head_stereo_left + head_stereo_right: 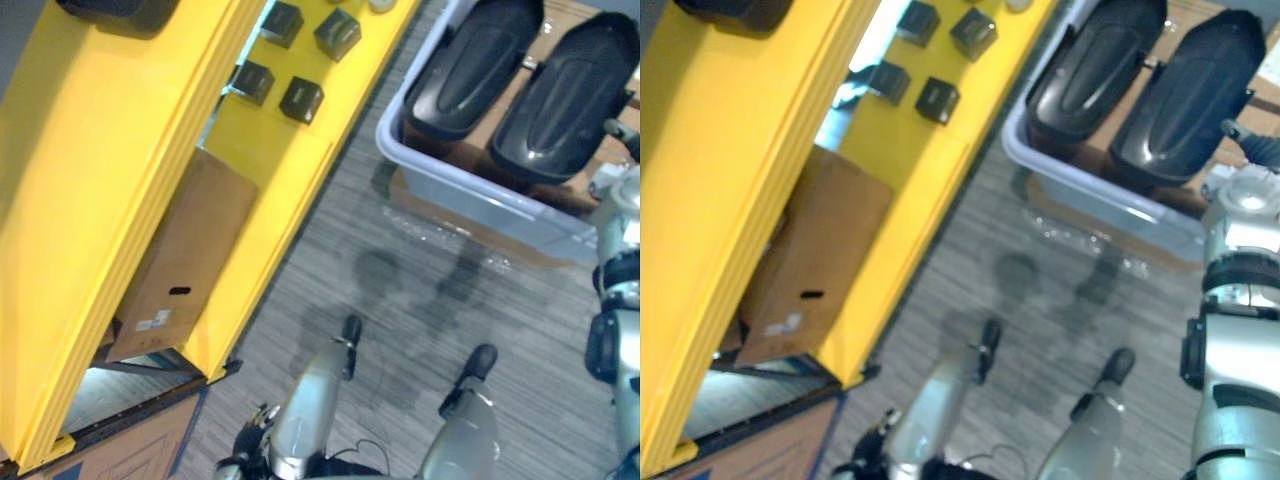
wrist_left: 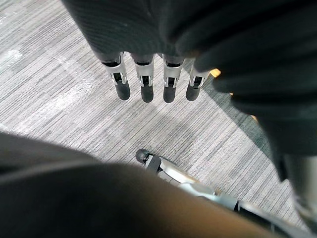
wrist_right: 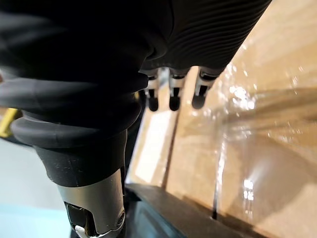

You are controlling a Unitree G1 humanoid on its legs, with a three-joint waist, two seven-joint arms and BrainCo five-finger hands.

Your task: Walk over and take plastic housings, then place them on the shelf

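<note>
Two plastic housings [image 1: 470, 65] lie in the bin [image 1: 480, 197], likely light, stiff and slick; grip their rims. Left hand [image 2: 144, 82] hangs open, right hand [image 3: 173, 98] is raised at the bin, both empty.

Head stereo pair looks steeply down from above. Both eyes share the tote [image 1: 480, 195], the yellow shelf [image 1: 120, 200] left of it and the carpet [image 1: 400, 300] before it. Left wrist camera faces carpet past the left hand [image 2: 143, 82]. Right wrist camera sits close to cardboard [image 3: 257, 74], past the right hand [image 3: 173, 96].
</note>
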